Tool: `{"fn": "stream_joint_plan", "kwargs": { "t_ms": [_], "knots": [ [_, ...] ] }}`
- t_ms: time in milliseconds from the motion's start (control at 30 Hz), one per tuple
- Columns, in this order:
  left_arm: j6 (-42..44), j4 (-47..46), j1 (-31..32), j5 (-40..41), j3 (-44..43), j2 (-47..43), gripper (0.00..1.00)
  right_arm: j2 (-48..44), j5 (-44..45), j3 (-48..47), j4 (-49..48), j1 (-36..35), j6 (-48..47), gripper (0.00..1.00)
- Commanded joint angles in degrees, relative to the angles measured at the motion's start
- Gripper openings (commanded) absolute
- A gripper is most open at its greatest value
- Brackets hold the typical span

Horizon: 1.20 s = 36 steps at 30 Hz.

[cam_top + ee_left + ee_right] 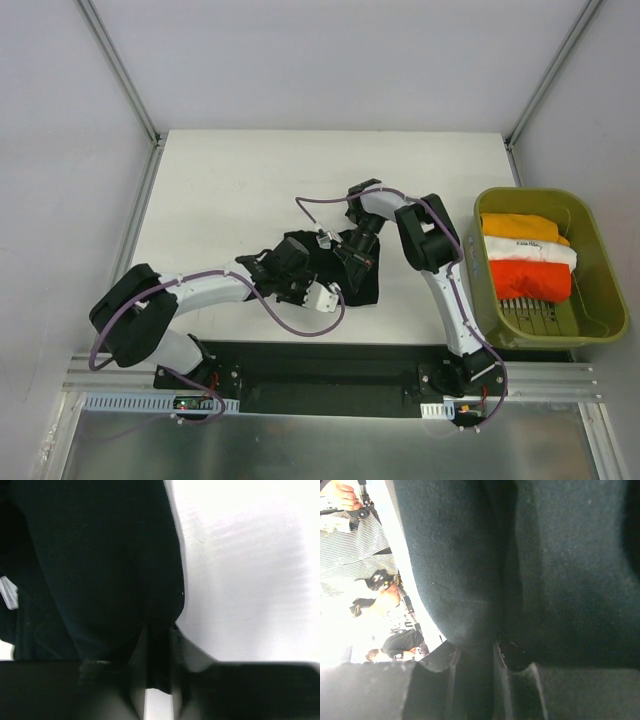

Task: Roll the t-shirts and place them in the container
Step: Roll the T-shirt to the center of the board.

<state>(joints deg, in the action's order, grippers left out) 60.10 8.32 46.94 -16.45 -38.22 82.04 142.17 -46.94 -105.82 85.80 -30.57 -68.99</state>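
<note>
Rolling looks three-quarters done; three t-shirts (527, 252), orange, white and red-orange, lie bundled in the tub (530, 192) at three o'clock; the black t-shirt (350, 280) sits bunched on the counter (230, 190), left pincer (159, 645) and right pincer (475, 650) each clamped on its cloth.

Four t-shirts are counted: black t-shirt (362, 290) centre frame; orange t-shirt (520, 226), white t-shirt (530, 252), red-orange t-shirt (528, 280) at right. One tub (530, 193) is recorded.
</note>
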Motion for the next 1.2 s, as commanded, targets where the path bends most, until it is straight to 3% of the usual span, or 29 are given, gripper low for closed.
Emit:
{"fn": "stream_joint_plan", "kwargs": {
  "t_ms": [0, 33, 67, 100, 200, 233, 267, 300, 333, 367, 433, 467, 500, 533, 567, 600, 633, 800, 933, 1167],
  "knots": [
    [-0.5, 10.1, 0.1, 1.1, -1.8, 6.2, 0.00, 0.5, 7.5, 0.3, 9.1, 1.6, -2.6, 0.06],
    [-1.9, 11.4, 0.0, -1.1, -2.6, 6.7, 0.00, -1.2, 7.0, -0.3, 9.1, 2.6, -3.0, 0.07],
    [-2.9, 12.2, -0.8, -2.4, -3.4, 6.6, 0.00, -3.0, 6.9, -1.5, 9.1, 3.8, -3.2, 0.19],
    [-3.7, 14.0, -1.2, -4.2, -5.2, 6.6, 0.00, -5.5, 6.9, -5.9, 9.1, 6.7, -3.2, 0.95],
    [-4.9, 17.5, -2.6, -11.3, -8.6, 6.1, 0.00, -15.6, 6.5, -15.8, 7.0, 12.7, -4.3, 0.95],
    [-5.0, 18.6, -3.0, -12.9, -9.7, 6.6, 0.00, -22.2, 7.6, -16.3, 4.8, 13.9, -4.1, 0.95],
    [-4.8, 20.4, -3.3, -17.3, -12.4, 7.2, 0.00, -27.4, 9.4, -13.6, -0.2, 15.1, 2.1, 0.95],
    [-5.2, 22.7, -3.8, -18.5, -13.9, 7.9, 0.00, -33.6, 16.5, -7.7, -21.2, 17.1, 6.7, 0.95],
    [-5.9, 24.1, -3.9, -19.8, -15.3, 9.6, 0.00, -49.8, 20.2, 10.5, -33.9, 17.7, 10.6, 0.95],
    [-5.8, 25.4, -4.1, -22.3, -18.3, 10.6, 0.00, -56.7, 22.1, 19.4, -57.1, 18.1, 11.2, 0.95],
    [-7.1, 27.9, -4.9, -24.2, -20.5, 12.7, 0.00, -68.7, 23.7, 42.8, -78.0, 17.6, 12.6, 0.95],
    [-7.6, 28.6, -5.3, -25.3, -22.4, 13.4, 0.00, -74.4, 24.3, 47.1, -89.1, 17.6, 16.1, 0.95],
    [-8.3, 29.2, -6.2, -27.4, -23.2, 14.5, 0.00, -75.1, 24.6, 48.3, -89.5, 17.3, 23.0, 0.95],
    [-9.7, 29.9, -6.8, -28.3, -23.8, 15.0, 0.00, -74.8, 21.5, 47.6, -85.1, 17.2, 22.8, 0.95],
    [-10.2, 30.2, -7.2, -29.4, -24.4, 15.3, 0.00, -72.1, 15.8, 41.9, -68.0, 17.3, 17.5, 0.95],
    [-10.7, 30.3, -7.7, -30.5, -24.6, 15.9, 0.00, -71.0, 7.5, 39.9, -61.0, 16.3, 12.3, 0.95],
    [-11.2, 30.6, -8.5, -31.1, -24.9, 16.0, 0.00, -70.4, 6.8, 39.6, -57.4, 15.6, 7.3, 0.95],
    [-12.2, 34.7, -13.0, -37.4, -28.8, 19.7, 0.00, -75.7, 14.7, 52.3, -59.4, 7.7, 2.5, 0.95],
    [-12.2, 38.1, -16.1, -41.0, -32.8, 23.2, 0.00, -77.1, 14.0, 57.9, -59.9, 3.1, -5.4, 0.95],
    [-11.8, 42.8, -19.5, -44.9, -38.9, 28.3, 0.00, -70.6, 13.4, 57.8, -64.7, -2.7, -9.0, 0.95]
  ]
}}
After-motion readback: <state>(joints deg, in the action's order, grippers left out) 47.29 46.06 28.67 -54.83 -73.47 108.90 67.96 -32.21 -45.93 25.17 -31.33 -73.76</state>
